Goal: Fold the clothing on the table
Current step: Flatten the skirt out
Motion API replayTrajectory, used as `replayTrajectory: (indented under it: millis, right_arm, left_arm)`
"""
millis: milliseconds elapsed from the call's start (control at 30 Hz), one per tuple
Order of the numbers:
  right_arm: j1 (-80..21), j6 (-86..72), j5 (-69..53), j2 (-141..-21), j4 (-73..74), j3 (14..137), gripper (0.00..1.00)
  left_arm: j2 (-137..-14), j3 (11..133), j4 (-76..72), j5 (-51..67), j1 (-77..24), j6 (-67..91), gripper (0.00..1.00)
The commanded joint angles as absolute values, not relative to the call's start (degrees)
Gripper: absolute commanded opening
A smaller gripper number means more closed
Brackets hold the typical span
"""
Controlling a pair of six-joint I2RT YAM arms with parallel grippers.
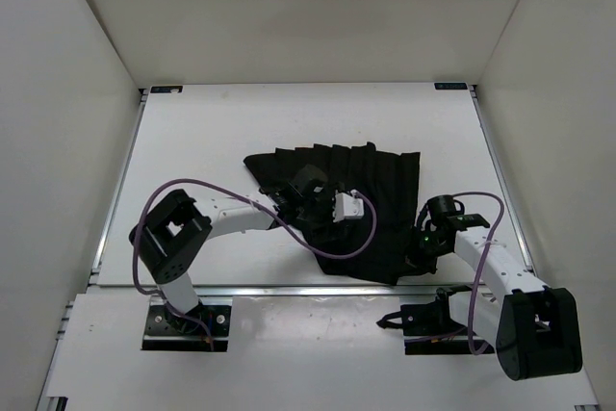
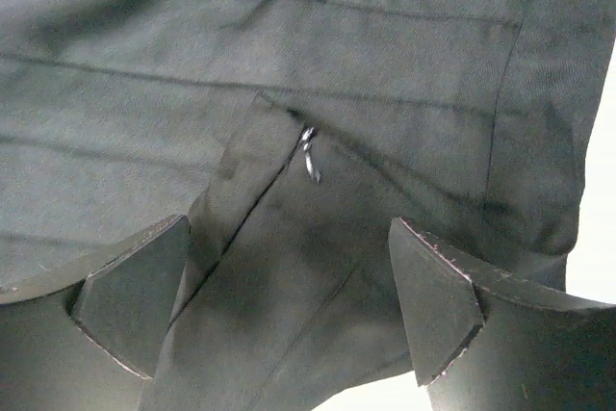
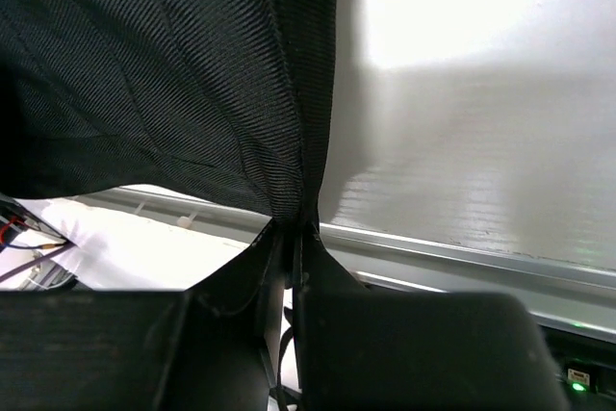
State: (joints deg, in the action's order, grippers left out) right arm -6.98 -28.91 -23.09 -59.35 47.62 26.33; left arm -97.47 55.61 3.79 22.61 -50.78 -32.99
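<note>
Black pleated clothing [image 1: 380, 175] lies spread right of the worktop's [image 1: 212, 132] middle, reaching its near edge. My right gripper [image 3: 289, 238] is clenched on the fabric's edge toward the near right corner. My left gripper [image 2: 289, 276] hangs released above the pleats. Pale fleck [image 2: 309, 153] at a seam, too small to read.

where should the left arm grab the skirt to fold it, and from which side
The loose flap edge on the skirt, taken at a slant from the left. It runs slantwise between the open left fingers, raised over flat cloth, so it can likely be pinched alone. The right fingers are shut on the skirt's near right edge.
</note>
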Motion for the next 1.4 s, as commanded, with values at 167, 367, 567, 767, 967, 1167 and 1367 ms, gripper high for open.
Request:
replayTrajectory:
  millis: [167,367,567,767,967,1167,1367]
  right_arm:
    - [-7.47,-28.48,-26.01,-58.71,45.09,26.10,0.00]
    - [-6.50,-27.86,-27.07,-57.83,46.23,26.19,0.01]
    - [-6.41,-27.07,-27.77,-58.18,45.44,25.93,0.00]
    - [-6.77,-27.16,-27.95,-57.74,45.70,25.84,0.00]
    - [-7.21,-26.54,-28.39,-57.66,45.44,25.93,0.00]
    - [-7.64,-26.37,-28.56,-57.92,45.44,26.45,0.00]
    - [-4.66,-25.23,-29.18,-58.18,46.31,32.06,0.00]
  left_arm:
    - [-102.39,61.08,-0.60,26.98,-50.98,-31.38,0.78]
    - [-103.71,60.82,-3.69,26.28,-50.45,-28.30,0.59]
    - [-106.43,65.56,4.21,28.04,-49.31,-27.25,0.95]
    - [-108.54,66.89,8.69,27.34,-48.69,-27.33,0.87]
    - [-109.68,66.53,12.65,26.98,-49.57,-27.95,0.65]
    - [-108.46,65.31,11.35,26.29,-50.01,-25.67,0.00]
    - [-102.41,65.12,10.01,25.23,-47.64,-19.61,0.00]
